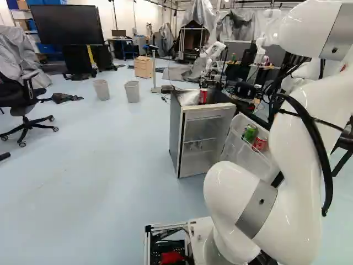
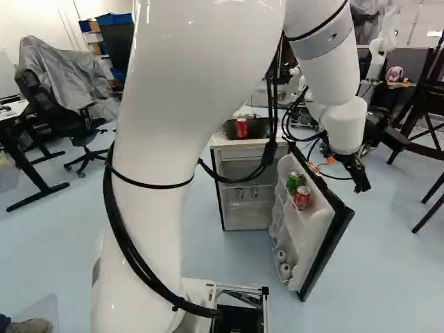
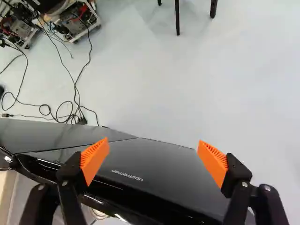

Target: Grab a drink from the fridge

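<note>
Two orange pads [image 3: 95,159] of the tool [image 2: 356,172] stand wide apart, gripping nothing, with the open fridge door [image 3: 157,161] showing below and between them. In that door's upper rack, a green can [image 2: 295,182] sits beside a red can [image 2: 302,198]. A second red can [image 2: 241,127] stands atop the fridge [image 1: 175,130]; farther off are grey wastebaskets [image 1: 132,91].

1. White arm [image 2: 156,159] rises tall left of middle in right base view, bends over near the top, then drops to the right.
2. Wrist [image 2: 345,125] hangs below the upper links.
3. Black gripper [image 2: 362,183] angled downward.
4. Fingers spread wide; orange pads [image 3: 95,160] apart, facing each other.
</note>
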